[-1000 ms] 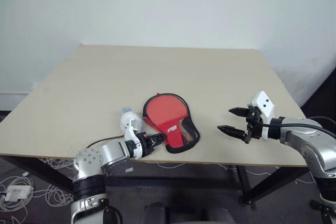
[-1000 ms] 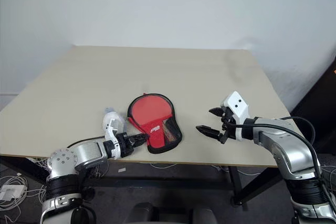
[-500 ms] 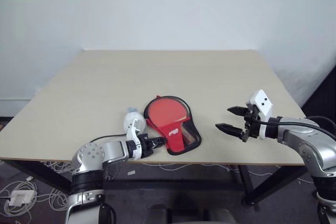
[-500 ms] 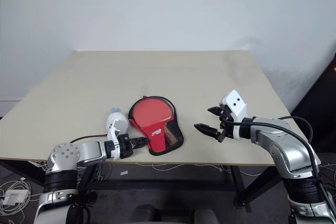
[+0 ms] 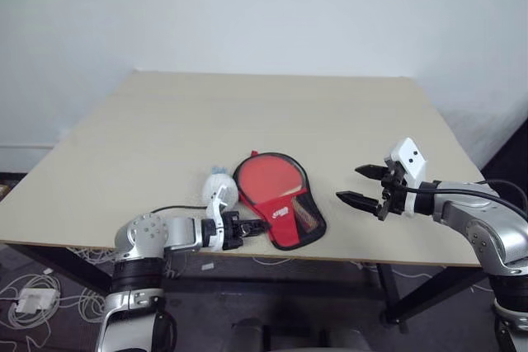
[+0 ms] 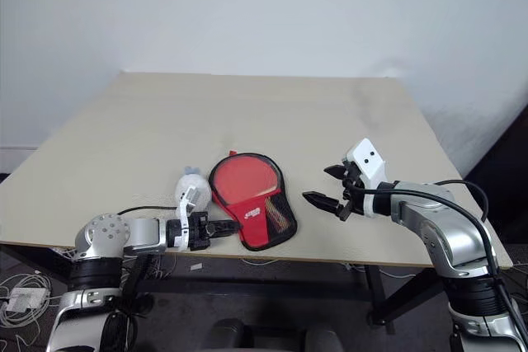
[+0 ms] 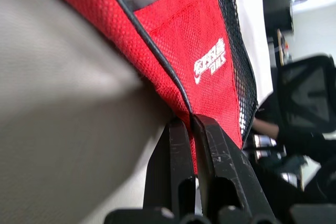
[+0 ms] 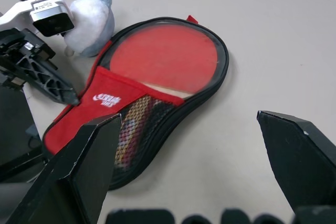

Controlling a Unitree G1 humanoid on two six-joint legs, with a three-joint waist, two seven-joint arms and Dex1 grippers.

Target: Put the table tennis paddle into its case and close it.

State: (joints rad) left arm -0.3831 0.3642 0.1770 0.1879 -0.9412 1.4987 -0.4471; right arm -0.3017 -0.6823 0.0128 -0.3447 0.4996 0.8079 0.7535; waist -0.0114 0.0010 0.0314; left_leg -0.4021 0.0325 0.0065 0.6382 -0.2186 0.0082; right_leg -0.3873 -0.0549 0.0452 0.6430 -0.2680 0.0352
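The case (image 7: 205,51) bears a small white logo — its characters too blurred to read.

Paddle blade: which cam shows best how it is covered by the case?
Right wrist view. The table tennis paddle lies face up inside the open case, its front covering the whole paddle, with a clear window over the blade. Both eye views show this from farther off. The left wrist view shows just the case edge pinched by the left gripper.

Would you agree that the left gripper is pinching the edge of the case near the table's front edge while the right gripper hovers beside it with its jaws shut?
Not quite: the right gripper has its jaws wide open, as the right wrist view shows. The rest holds: the left gripper is pinching the edge of the case near the table's front edge.
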